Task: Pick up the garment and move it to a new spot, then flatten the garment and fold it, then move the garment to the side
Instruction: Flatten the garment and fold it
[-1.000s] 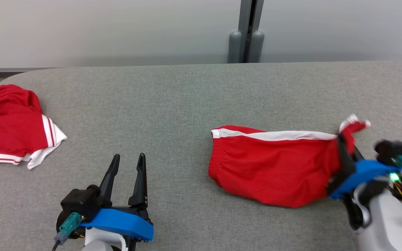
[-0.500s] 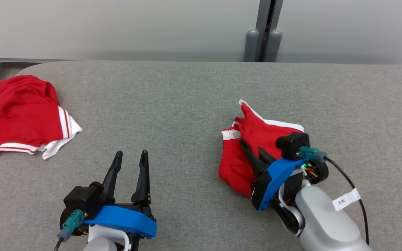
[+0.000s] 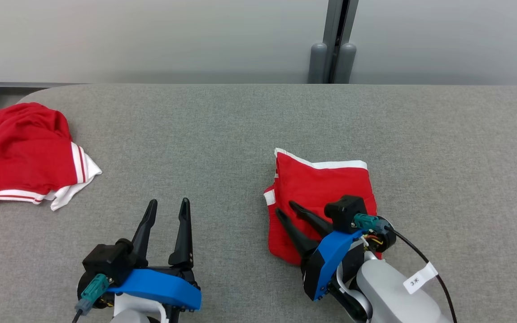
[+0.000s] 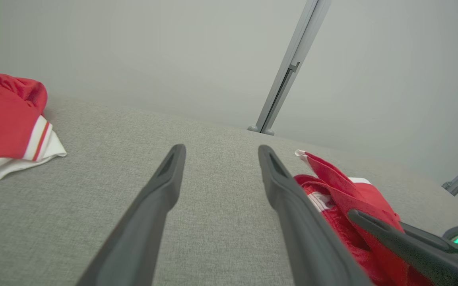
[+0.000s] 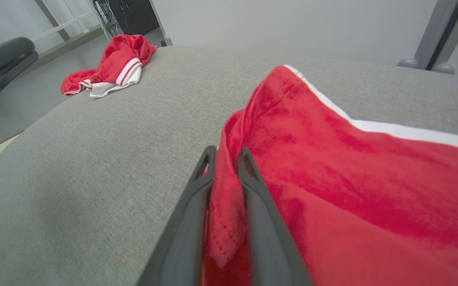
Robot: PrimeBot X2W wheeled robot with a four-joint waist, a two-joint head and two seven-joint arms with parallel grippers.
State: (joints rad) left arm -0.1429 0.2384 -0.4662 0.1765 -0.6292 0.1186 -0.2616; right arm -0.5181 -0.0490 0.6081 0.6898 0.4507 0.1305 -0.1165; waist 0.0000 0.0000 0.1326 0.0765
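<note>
Red fabric is lying between the right arm's fingers (image 3: 286, 220). It is an edge of the red shorts with a white side stripe (image 3: 326, 184), which are resting doubled over on the grey cloth-covered tabletop (image 3: 222, 130), spreading out from these fingertips and beyond them. These fingers are standing narrow, with one fold of cloth between them. Whether they are pressing it or only lying loose around it, I cannot tell. The left arm's fingers (image 3: 183, 220) are standing wide and holding nothing. They are hovering over bare tabletop, well apart from the shorts, which are lying off to their right side.

I am judging that the fold is just being laid, so the danger is sitting in the withdrawal. If the right fingers are drawing away while the soft cloth is catching on one of them, the top layer is going with them and the fold is coming undone or going crooked. The lower layer is showing out a little beside the fingertips, so even a small tug is making the mismatch worse. Rising too early is also lifting the layer.

A second red and white garment (image 3: 20, 152) is lying crumpled far out on the other side of the left fingers. It is not in the way now, but the later move to the side is possibly bringing the shorts against it.
</note>
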